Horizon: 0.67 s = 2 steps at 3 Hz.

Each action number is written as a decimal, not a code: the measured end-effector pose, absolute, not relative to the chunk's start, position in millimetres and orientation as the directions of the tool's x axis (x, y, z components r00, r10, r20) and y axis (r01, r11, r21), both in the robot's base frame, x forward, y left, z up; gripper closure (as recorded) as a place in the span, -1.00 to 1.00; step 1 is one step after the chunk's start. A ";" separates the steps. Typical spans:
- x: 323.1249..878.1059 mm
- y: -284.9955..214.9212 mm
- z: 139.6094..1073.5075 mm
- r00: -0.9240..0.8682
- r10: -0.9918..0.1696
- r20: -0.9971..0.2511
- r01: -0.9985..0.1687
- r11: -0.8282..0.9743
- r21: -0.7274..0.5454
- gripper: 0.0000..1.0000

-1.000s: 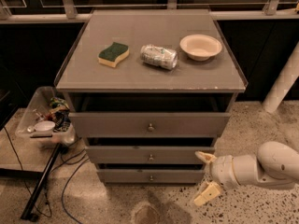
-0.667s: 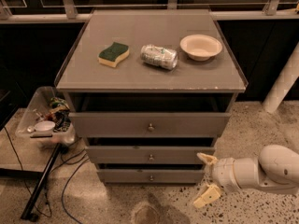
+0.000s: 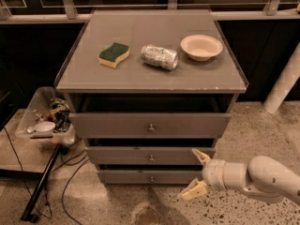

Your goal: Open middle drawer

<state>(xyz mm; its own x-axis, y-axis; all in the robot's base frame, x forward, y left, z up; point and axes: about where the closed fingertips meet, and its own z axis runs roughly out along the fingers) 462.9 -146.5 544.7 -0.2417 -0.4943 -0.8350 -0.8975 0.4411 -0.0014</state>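
Your cabinet fills the centre, one of it, with three grey drawers: the top drawer, the middle drawer straight below it at 6 o'clock, and the bottom drawer. The middle one looks shut, so I'd say nothing is done yet. You have the reach, the grip and the pull all left.

One hand hovers at 4 o'clock from that drawer's knob, fingers spread wide, holding nothing.

One bin sits at 9 o'clock. On the counter: one bowl, one can, one sponge. Three knobs in all.
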 end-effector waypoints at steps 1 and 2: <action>479.8 -140.5 529.3 -0.200 -0.458 -0.866 -0.884 0.466 -0.043 -1.00; 491.2 -143.0 516.0 -0.176 -0.459 -0.871 -0.871 0.485 -0.079 -1.00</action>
<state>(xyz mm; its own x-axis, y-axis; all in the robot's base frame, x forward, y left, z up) 491.2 -143.0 516.0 -0.1765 -0.4587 -0.8709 -0.8708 0.4852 -0.0791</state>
